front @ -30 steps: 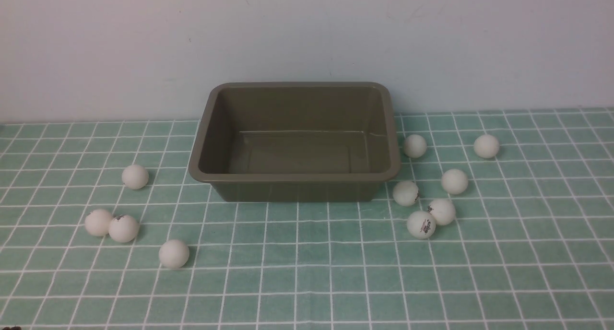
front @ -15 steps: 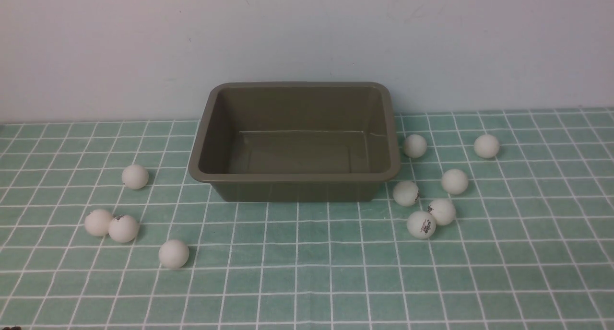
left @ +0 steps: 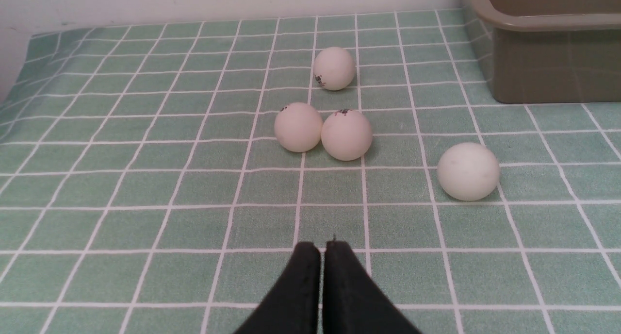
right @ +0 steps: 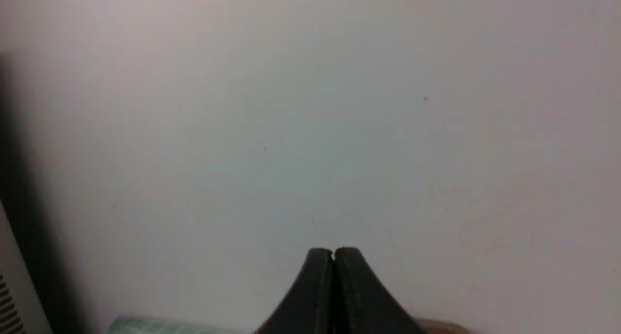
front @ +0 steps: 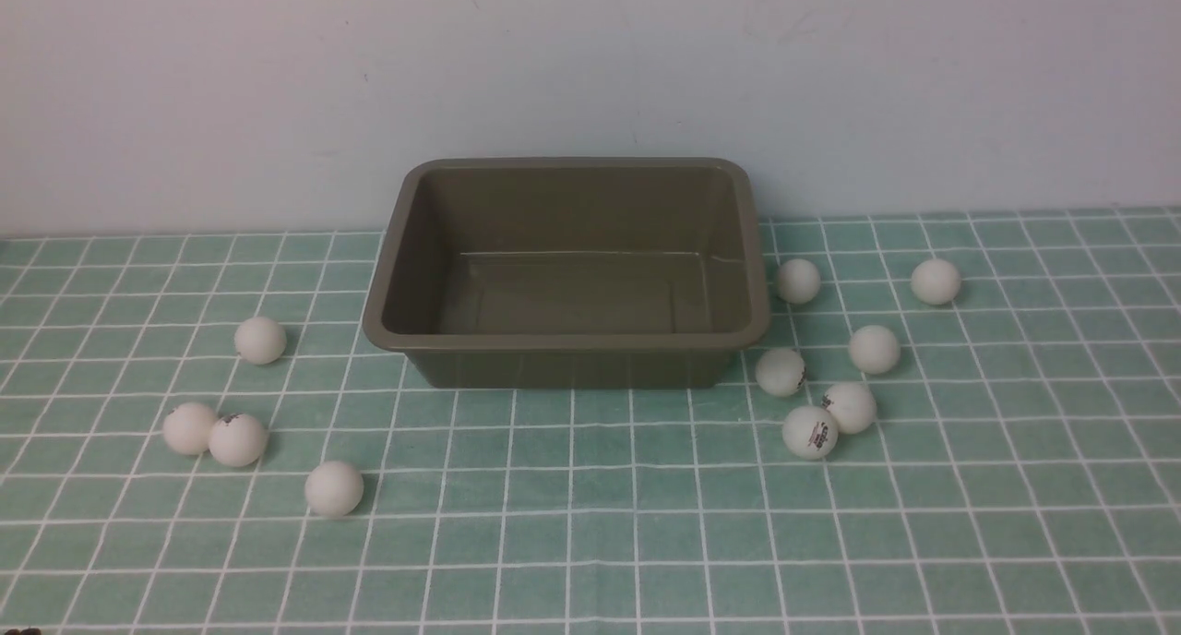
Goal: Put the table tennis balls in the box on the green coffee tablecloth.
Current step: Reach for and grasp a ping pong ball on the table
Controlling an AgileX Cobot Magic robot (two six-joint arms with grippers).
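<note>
Green coffee tablecloth (front: 590, 524) bears the empty box (front: 572, 342) amid loose table tennis balls (left: 347, 135); left tool (left: 321, 246), pinched shut, faces four just ahead, right tool (right: 333, 250), also shut, faces the wall (right: 310, 106).

Found the box (left: 548, 57) cropped by the left wrist view's edge; only one corner and a stretch of rim showing. Found the left gripper (left: 322, 249) cropped likewise, with just the tips of the jaws in frame. Same for the right gripper (right: 333, 252) in its own view. Saw only a sliver of the green coffee tablecloth (right: 145, 325) there, plus a brownish strip (right: 441, 327) and a grey slatted edge (right: 9, 295), neither identifiable. Could not read the dark print (front: 820, 431) on the table tennis balls (front: 801, 437) in the front view. Could not identify a dark speck (front: 23, 631) cut by that view's corner.
</note>
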